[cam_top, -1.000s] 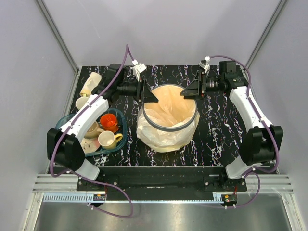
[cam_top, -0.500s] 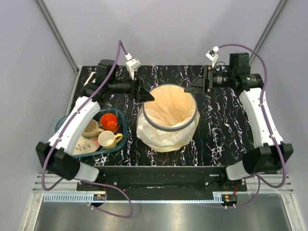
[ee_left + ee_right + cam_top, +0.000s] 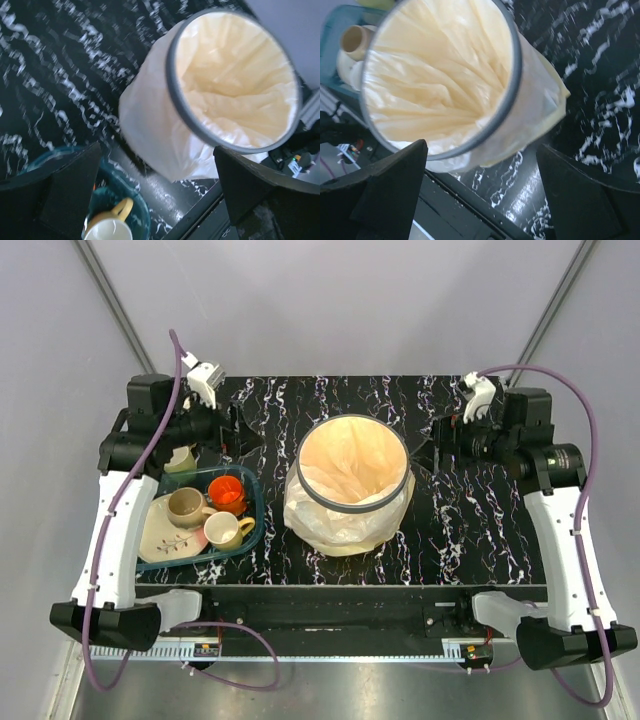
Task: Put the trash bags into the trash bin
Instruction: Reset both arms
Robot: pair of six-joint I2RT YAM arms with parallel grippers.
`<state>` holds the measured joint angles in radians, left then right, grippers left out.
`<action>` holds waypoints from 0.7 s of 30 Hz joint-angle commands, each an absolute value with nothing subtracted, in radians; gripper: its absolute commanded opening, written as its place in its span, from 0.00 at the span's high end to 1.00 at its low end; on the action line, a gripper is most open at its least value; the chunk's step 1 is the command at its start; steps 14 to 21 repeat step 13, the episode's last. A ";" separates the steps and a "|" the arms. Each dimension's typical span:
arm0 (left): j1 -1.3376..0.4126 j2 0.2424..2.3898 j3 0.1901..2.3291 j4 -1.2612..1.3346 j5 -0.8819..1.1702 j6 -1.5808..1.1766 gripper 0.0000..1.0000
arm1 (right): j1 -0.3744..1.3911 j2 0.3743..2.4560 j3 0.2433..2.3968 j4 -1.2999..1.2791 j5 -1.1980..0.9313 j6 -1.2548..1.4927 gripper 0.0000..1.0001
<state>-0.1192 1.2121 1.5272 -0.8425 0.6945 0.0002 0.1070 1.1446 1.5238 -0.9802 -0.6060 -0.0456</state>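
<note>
The trash bin stands mid-table, with its dark grey-blue rim band showing. A whitish-yellow trash bag lines the inside, and its film hangs down over the outer wall. My left gripper hovers to the left of the bin, open and empty. My right gripper hovers to the bin's right, also open and empty. In the left wrist view the lined bin lies ahead of the wide-apart gripper. The right wrist view shows the bag's folds beyond the spread gripper.
A teal dish tray sits left of the bin, holding an orange cup, a yellow-handled mug, a beige cup and a plate. A cream cup stands by the left arm. Grey walls enclose the black marbled table.
Both grippers have drawn back from the bin's rim toward the table's sides, and their jaws have opened wider. The bag stays draped over the bin.
</note>
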 commanded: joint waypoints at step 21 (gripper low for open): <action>-0.101 1.028 1.195 -0.822 0.246 -0.065 0.01 | 0.046 0.917 1.216 -0.950 -0.310 0.057 0.00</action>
